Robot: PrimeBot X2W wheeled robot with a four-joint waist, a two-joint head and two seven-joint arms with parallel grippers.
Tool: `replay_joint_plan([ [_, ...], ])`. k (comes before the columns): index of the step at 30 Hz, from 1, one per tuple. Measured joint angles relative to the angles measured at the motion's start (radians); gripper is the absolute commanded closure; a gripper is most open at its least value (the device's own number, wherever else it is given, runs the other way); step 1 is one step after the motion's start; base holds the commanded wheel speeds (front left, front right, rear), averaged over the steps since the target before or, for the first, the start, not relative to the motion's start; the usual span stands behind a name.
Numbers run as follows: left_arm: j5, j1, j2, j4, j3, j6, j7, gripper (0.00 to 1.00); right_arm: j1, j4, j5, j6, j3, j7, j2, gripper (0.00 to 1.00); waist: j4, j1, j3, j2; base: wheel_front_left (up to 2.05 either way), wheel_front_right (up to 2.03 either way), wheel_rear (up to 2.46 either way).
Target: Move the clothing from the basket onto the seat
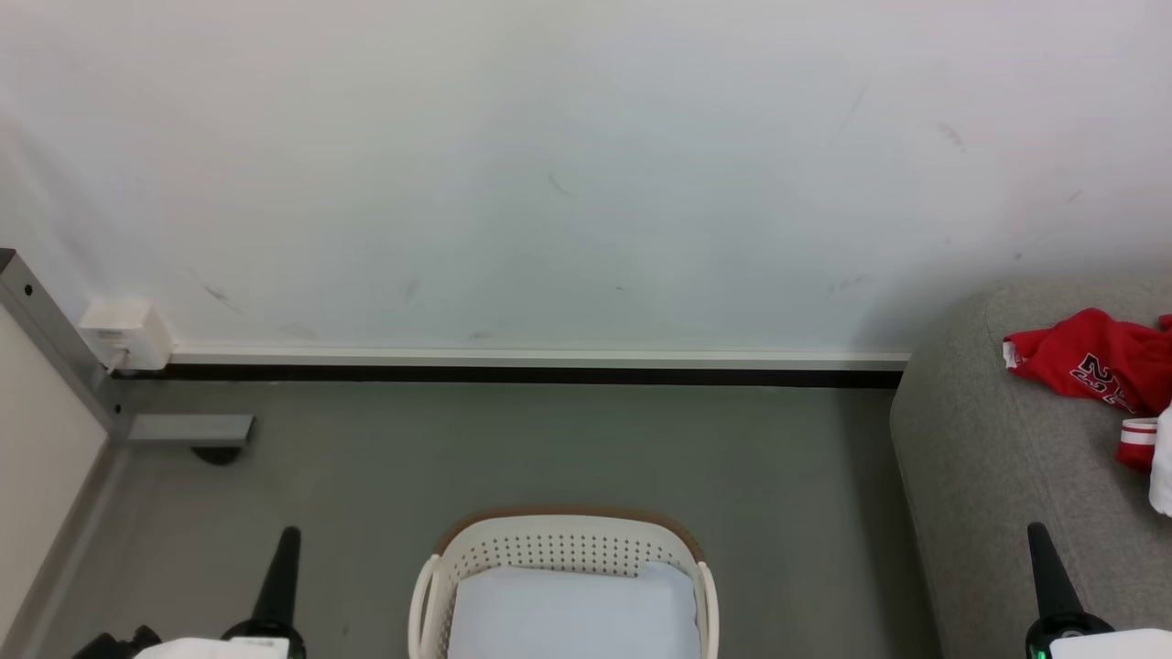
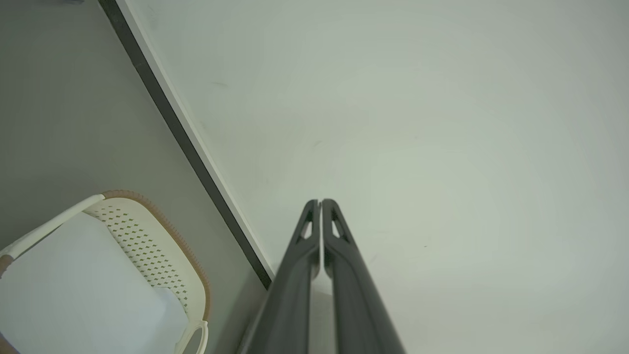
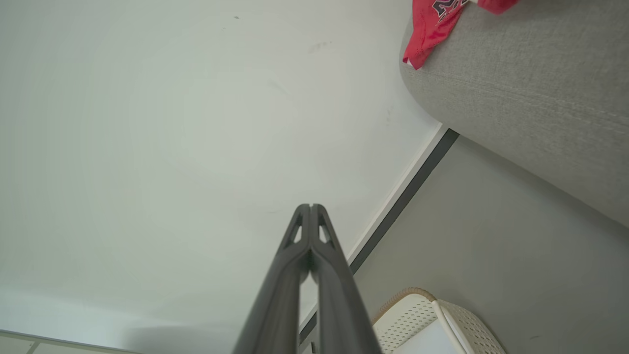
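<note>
Holding nothing, left hand (image 2: 321, 202), right hand (image 3: 310, 206) sit closed.

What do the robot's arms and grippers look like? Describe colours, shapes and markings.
The left gripper and right gripper each have two long, dark grey fingers tapering to slim tips, with a triangular cut-out near each tip. Each rises from a rounded black base with pale white casing behind it. A small green light glows at the right base.

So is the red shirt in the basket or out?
Out. The red shirt lies crumpled on the grey sofa, and the basket holds a pale pad.
</note>
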Motion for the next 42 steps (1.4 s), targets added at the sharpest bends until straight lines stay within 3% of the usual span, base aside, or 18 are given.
replay_joint_plan([
  [42,-0.302,-0.042,-0.005,-0.020,0.021,-0.012,0.082,1.00,-0.038,-0.029,0.302,0.000,-0.026,0.082,-0.004,1.00,0.004,0.0000,0.016,0.0000,0.00,0.00,0.00],
])
